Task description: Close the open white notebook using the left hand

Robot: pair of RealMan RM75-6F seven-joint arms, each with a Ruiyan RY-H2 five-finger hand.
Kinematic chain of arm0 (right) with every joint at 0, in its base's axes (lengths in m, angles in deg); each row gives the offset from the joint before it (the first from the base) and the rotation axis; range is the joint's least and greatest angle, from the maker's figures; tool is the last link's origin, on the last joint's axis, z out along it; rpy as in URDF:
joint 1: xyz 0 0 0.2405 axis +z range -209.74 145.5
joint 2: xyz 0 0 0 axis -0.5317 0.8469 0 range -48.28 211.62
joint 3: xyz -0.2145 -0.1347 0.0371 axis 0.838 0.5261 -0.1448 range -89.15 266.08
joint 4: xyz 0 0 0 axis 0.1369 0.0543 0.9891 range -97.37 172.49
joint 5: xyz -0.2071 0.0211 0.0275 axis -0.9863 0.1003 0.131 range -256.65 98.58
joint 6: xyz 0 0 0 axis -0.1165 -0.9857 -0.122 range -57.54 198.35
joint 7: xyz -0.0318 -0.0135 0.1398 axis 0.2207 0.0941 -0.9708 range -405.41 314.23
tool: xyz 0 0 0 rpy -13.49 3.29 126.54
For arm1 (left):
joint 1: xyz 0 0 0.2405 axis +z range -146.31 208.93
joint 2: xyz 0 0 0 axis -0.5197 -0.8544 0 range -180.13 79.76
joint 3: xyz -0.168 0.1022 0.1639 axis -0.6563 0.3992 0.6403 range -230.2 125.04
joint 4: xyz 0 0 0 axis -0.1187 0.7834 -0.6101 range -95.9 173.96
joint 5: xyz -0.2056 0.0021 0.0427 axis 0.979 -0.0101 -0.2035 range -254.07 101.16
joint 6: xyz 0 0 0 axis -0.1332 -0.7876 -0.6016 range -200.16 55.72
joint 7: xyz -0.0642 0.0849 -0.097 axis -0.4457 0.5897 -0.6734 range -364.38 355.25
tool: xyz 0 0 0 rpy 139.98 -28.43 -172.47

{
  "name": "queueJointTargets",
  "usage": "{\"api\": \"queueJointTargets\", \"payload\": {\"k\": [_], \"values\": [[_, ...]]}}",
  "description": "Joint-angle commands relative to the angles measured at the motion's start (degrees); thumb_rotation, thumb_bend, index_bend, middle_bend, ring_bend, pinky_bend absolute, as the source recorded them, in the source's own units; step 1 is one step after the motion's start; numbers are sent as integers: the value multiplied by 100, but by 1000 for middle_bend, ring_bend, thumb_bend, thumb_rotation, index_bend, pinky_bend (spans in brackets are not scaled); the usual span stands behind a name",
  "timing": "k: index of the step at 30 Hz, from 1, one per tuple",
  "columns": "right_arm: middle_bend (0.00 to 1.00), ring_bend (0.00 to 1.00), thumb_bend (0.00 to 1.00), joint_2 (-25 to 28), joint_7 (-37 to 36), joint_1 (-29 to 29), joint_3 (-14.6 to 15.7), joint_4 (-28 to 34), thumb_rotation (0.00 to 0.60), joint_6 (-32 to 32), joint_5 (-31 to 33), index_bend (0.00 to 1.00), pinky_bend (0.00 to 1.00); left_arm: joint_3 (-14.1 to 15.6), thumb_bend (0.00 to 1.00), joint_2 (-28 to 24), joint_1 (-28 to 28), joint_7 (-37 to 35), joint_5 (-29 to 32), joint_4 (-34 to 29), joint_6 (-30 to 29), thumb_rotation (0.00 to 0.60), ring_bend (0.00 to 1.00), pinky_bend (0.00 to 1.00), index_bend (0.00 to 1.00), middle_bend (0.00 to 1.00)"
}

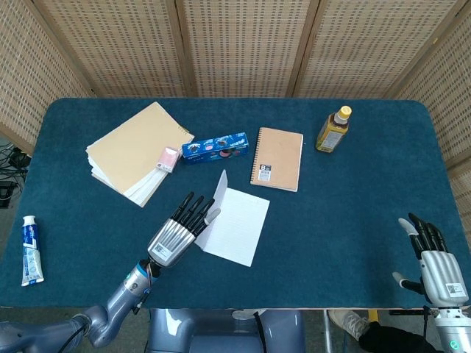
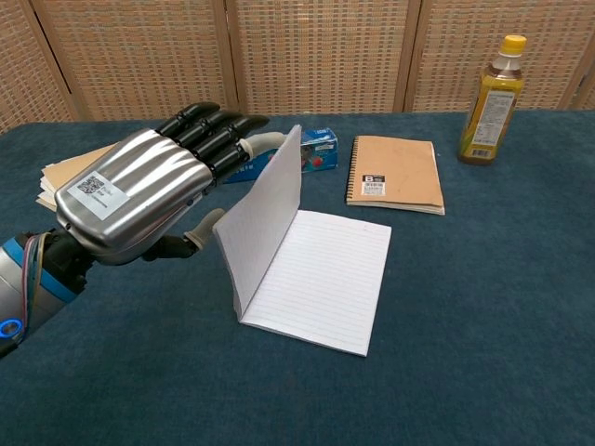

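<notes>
At table centre, the left hand (image 2: 139,200), fingers spread, is pushing the notebook (image 2: 307,260) cover (thin, floppy paper) near its outer edge.

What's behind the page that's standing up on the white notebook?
The left hand is to the left of the lifted page, fingers against it. Further back, a blue box peeks out beside the page; the page covers part of it. The right-hand page lies flat.
</notes>
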Motion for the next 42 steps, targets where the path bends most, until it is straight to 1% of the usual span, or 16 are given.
{"api": "queueJointTargets", "payload": {"k": [1,6,8,12,17,19,21,24,26,27,30,33,36,42], "values": [[0,0,112,13,-17,-28,15,1,600,37,-21,0,0,31,551,-7,18,21,-28,-6,-27,600,0,0,0,0],[0,0,111,6,-33,-23,17,-27,600,-5,13,0,0,57,540,-44,93,-102,16,-78,-93,600,0,0,0,0],[0,0,112,-12,13,-20,28,-20,600,-18,1,0,0,60,526,-99,121,-133,129,-42,13,600,0,0,0,0],[0,0,112,-34,56,-12,24,-32,600,-51,33,0,0,19,452,-104,96,-169,192,-63,88,600,0,0,0,0],[0,0,112,-36,54,-29,27,-80,600,-64,79,0,0,17,452,-310,230,-135,387,-420,116,600,0,0,0,0],[0,0,112,-25,47,-68,45,-97,600,1,42,0,0,43,431,-510,369,-133,469,-681,21,600,0,0,0,0],[0,0,112,-17,47,-107,64,-110,600,65,8,0,0,93,378,-736,516,-124,533,-924,-79,600,0,0,0,0],[0,0,112,-16,64,-165,82,-124,600,164,-36,0,0,187,252,-1235,857,-152,846,-1496,-191,600,0,0,0,0],[0,0,111,-20,93,-185,92,-144,600,201,-66,0,0,267,191,-1572,1040,-187,1040,-1883,-206,600,0,0,0,0],[0,0,112,-29,119,-189,83,-150,600,212,-59,0,0,331,163,-1807,1166,-258,1124,-2112,-257,600,0,0,0,0],[0,0,111,-56,178,-171,53,-174,600,198,-40,0,0,480,111,-2277,1431,-421,1217,-2445,-414,600,0,0,0,0],[0,0,112,-96,258,-150,19,-218,600,158,21,0,0,595,87,-2626,1631,-597,1352,-2632,-453,600,0,0,0,0],[0,0,112,-122,280,-137,-11,-256,600,137,71,0,0,658,79,-2853,1783,-703,1445,-2721,-495,600,0,0,0,0],[0,0,112,-150,309,-107,-33,-310,600,106,71,0,0,806,78,-3049,2079,-908,1414,-2605,-642,600,0,0,0,0]]}}
